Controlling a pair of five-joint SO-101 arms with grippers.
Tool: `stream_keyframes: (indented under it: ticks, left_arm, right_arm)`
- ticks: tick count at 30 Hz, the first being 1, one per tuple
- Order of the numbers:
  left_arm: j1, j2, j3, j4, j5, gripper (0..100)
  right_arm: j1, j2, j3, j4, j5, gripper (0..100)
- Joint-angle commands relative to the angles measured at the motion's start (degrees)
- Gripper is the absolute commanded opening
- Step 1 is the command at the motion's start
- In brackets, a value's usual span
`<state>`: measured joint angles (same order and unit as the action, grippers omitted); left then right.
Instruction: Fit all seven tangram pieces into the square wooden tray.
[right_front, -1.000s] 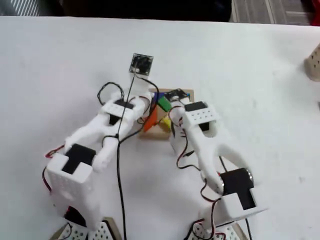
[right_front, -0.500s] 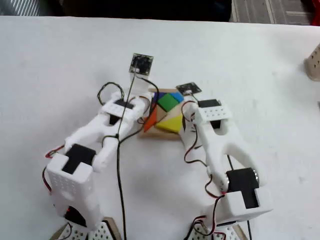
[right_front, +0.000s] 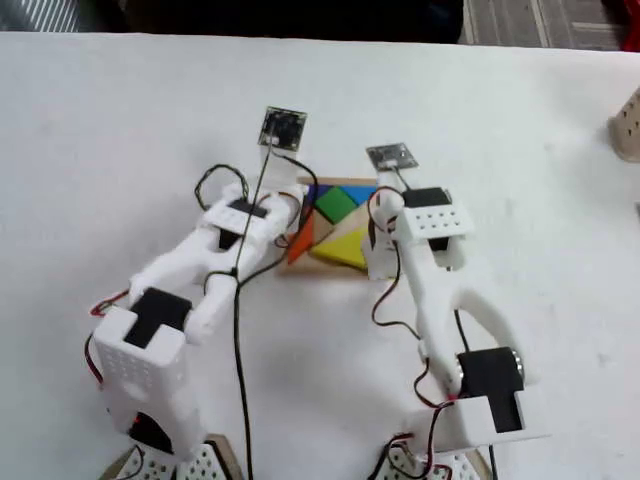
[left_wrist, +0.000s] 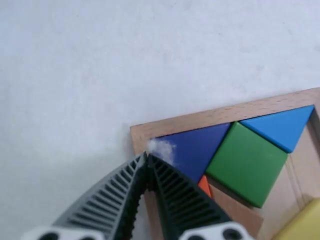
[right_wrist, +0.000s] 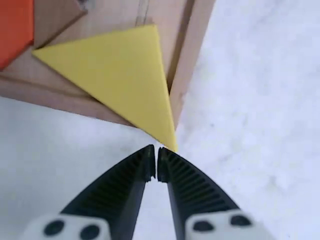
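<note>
The square wooden tray (right_front: 322, 268) lies mid-table between both arms. It holds a green square (right_front: 336, 204), a dark blue triangle (left_wrist: 195, 147), a light blue triangle (left_wrist: 280, 127), an orange piece (right_front: 299, 241) and a yellow triangle (right_front: 345, 245). My left gripper (left_wrist: 148, 157) is shut with nothing in it, its tips at the tray's corner (left_wrist: 140, 136) beside the dark blue triangle. My right gripper (right_wrist: 155, 151) is shut and empty, just off the tray's near right corner. The yellow triangle (right_wrist: 117, 75) lies across the tray rim (right_wrist: 192, 65), and its tip pokes past that corner towards my fingertips.
A pale wooden block with holes (right_front: 628, 125) stands at the table's right edge. Small camera boards (right_front: 285, 127) stick up over each wrist, with loose cables trailing. White table spreads wide to the left, right and far side of the tray.
The right arm swung right and drew back off the tray to its near right corner, uncovering the green, blue and yellow pieces. The left arm stayed put.
</note>
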<state>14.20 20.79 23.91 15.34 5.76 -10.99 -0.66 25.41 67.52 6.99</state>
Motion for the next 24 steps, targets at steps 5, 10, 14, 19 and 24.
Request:
stream_keyframes:
  ticks: [5,10,14,19,24]
  left_arm:
    - [-0.13,-0.40,-3.08,-1.23,-0.53,2]
    - [-0.13,-0.40,-3.08,-1.23,-0.53,2]
    - [-0.13,-0.40,-3.08,-1.23,-0.53,2]
    - [-0.13,-0.40,-3.08,-1.23,-0.53,2]
    - [-0.13,-0.40,-3.08,-1.23,-0.53,2]
  right_arm:
    - [2.24,-2.77,-3.78,0.22,-0.97,1.8]
    - [4.44,-5.49,-2.46,5.85,0.35,1.8]
    - [3.82,-5.93,2.73,2.07,1.85,1.8]
    - [3.91,-5.85,6.24,-4.97,1.76,1.8]
    - [2.77,-5.58,6.86,-7.96,-0.18,1.9]
